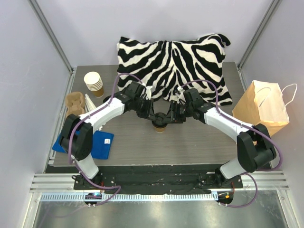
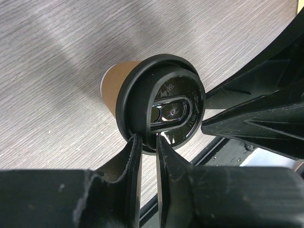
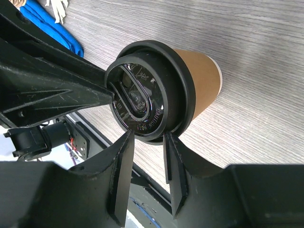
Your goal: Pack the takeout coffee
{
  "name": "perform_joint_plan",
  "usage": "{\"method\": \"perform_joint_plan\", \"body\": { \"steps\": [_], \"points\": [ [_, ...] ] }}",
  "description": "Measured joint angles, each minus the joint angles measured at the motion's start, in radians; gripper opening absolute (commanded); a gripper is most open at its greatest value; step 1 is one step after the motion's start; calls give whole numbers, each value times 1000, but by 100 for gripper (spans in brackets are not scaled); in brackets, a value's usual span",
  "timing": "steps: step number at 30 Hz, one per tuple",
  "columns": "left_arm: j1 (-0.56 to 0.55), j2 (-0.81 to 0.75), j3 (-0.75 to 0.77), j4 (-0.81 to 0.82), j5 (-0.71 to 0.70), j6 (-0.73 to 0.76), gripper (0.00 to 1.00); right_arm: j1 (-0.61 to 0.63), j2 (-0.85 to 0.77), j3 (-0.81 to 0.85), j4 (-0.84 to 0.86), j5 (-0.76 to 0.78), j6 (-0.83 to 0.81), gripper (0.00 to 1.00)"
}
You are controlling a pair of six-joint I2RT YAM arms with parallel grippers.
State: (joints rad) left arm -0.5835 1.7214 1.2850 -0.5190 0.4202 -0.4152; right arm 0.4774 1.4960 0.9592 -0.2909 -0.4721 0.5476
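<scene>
**Pale booth, grey tabletop**

Plain, pale lilac-grey walls point(image 1: 156, 19) close in the back and both sides, with slanting metal frame posts point(image 1: 51, 33) at the corners. The tabletop point(image 1: 190, 147) is grey wood-grain laminate with fine streaks along its length. A ribbed aluminium rail point(image 1: 52, 183) runs along its near edge. Below that, a shiny metal sheet point(image 1: 156, 213) throws back soft glare. The light is even and diffuse, and shadows are faint.
</scene>
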Motion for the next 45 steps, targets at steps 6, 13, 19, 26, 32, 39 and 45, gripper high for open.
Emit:
{"method": "perform_joint_plan", "body": {
  "steps": [6,13,19,26,32,39,45],
  "points": [
    [11,1,-6,12,26,-7,28,-8,5,0,2,-21,-4,40],
    [-3,-22,-6,8,26,5,34,-8,5,22,-26,-27,-34,45],
    [-21,-41,20,-34,26,5,34,-7,3,87,-119,-11,-87,46],
    [-3,-117,24,-41,8,4,32,-5,-30,145,-152,-1,-132,45],
    [19,-100,25,-59,8,3,30,-5,-11,150,-154,3,-139,43],
    [58,-95,21,-63,-16,-7,25,9,14,152,-141,3,-129,39],
    [67,-77,21,-73,-44,-1,22,36,37,159,-106,4,-126,35]
  ]
}}
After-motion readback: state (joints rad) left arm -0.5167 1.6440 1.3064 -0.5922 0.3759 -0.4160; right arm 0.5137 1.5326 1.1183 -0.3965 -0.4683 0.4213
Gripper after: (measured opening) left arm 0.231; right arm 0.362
